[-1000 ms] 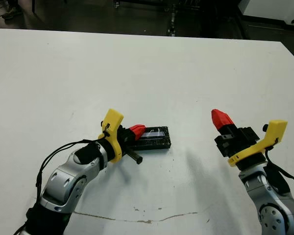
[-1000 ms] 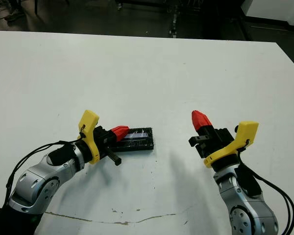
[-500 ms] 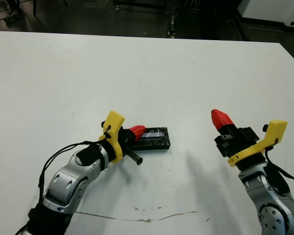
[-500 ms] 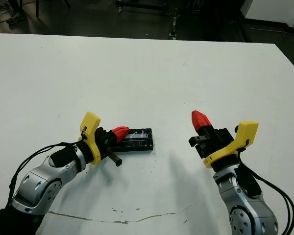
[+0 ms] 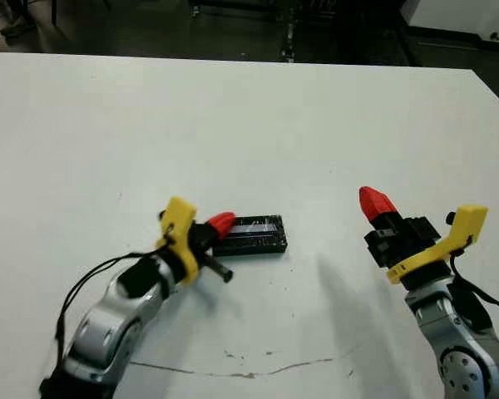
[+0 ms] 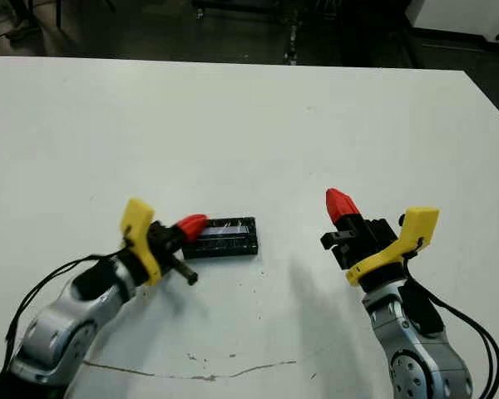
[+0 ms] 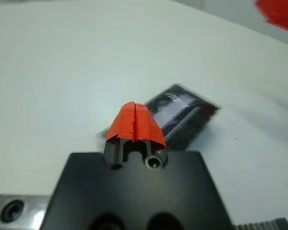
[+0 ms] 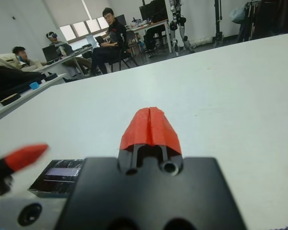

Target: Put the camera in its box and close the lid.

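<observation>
**Lid sits on the box; both claws empty**

We see the glossy black lid lying flat on the white table, a little left of centre and fairly near our edge. It appears to cover the box, since no white tray shows anywhere, and the camera is not visible either; we judge both are under the lid, though we cannot confirm it.

Our left claw hovers just beside the lid's left end, its red fingertips pressed together and pinching nothing. Our right claw is raised well apart to the right, also pressed together and empty, as the right wrist view shows.

On handling, we judge the lid to be light, stiff and slick. Its shiny top offers little friction, so a sideways nudge could slide the whole closed box across the smooth table. If it needs seating, a gentle press straight down on the middle looks safest. If it needs lifting, the long side edges are the place to pinch, not the reflective face.

Room is generous. The table is bare around the lid on every side, with the far edge and the right edge well away. The open stretch between lid and right claw leaves us space to bring that arm in.
</observation>
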Robot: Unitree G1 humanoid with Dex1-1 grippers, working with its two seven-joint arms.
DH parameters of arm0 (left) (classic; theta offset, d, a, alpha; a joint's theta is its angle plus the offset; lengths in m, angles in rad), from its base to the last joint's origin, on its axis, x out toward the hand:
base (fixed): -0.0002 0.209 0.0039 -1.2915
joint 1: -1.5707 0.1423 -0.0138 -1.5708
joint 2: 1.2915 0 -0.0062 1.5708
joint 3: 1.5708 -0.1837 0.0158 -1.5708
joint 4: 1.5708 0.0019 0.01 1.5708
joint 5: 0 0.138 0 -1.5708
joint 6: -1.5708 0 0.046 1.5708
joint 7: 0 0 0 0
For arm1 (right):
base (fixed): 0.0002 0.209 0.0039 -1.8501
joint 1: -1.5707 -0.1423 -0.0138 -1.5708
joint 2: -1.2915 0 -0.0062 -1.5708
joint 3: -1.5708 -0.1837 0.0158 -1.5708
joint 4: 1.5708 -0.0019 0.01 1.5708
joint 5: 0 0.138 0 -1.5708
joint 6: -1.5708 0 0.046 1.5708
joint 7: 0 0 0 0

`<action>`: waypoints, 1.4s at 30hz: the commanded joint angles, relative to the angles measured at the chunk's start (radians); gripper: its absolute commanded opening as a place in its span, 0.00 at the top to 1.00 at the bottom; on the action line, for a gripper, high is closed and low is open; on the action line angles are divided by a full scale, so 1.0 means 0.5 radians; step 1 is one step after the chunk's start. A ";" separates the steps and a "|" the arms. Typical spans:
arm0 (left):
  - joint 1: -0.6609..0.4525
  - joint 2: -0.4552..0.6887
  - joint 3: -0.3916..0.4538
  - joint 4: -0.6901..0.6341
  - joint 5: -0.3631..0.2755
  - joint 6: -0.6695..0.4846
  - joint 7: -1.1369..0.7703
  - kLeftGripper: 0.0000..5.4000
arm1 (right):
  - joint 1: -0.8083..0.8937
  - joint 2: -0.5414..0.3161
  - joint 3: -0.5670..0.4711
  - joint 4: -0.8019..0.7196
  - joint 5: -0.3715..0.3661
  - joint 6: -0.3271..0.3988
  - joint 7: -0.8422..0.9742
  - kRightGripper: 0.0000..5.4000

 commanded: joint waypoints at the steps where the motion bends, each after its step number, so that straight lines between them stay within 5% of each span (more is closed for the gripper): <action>1: 0.091 -0.006 0.103 -0.117 0.036 -0.241 0.026 1.00 | 0.016 -0.016 -0.014 0.005 -0.006 -0.002 -0.009 1.00; 8: 0.223 -0.173 0.236 -0.071 0.215 -1.010 0.186 1.00 | 0.011 -0.017 -0.016 0.010 0.009 0.006 -0.005 1.00; 16: 0.310 -0.250 0.263 -0.065 0.610 -1.250 0.468 0.89 | 0.006 -0.022 -0.008 0.001 -0.004 0.011 -0.016 1.00; 20: 0.304 -0.242 0.267 -0.049 0.683 -1.278 0.522 0.78 | 0.003 -0.025 -0.004 0.008 -0.010 -0.005 -0.001 1.00; 24: 0.301 -0.245 0.263 -0.053 0.672 -1.259 0.537 0.69 | -0.003 -0.026 -0.004 0.013 -0.006 -0.006 0.006 1.00; 36: 0.219 -0.276 0.413 0.091 0.528 -1.279 0.633 0.99 | -0.045 -0.031 -0.057 0.004 0.014 0.011 -0.038 1.00; 42: 0.197 -0.259 0.541 0.088 0.401 -1.220 0.658 1.00 | -0.114 -0.026 -0.151 0.014 -0.014 -0.062 -0.089 1.00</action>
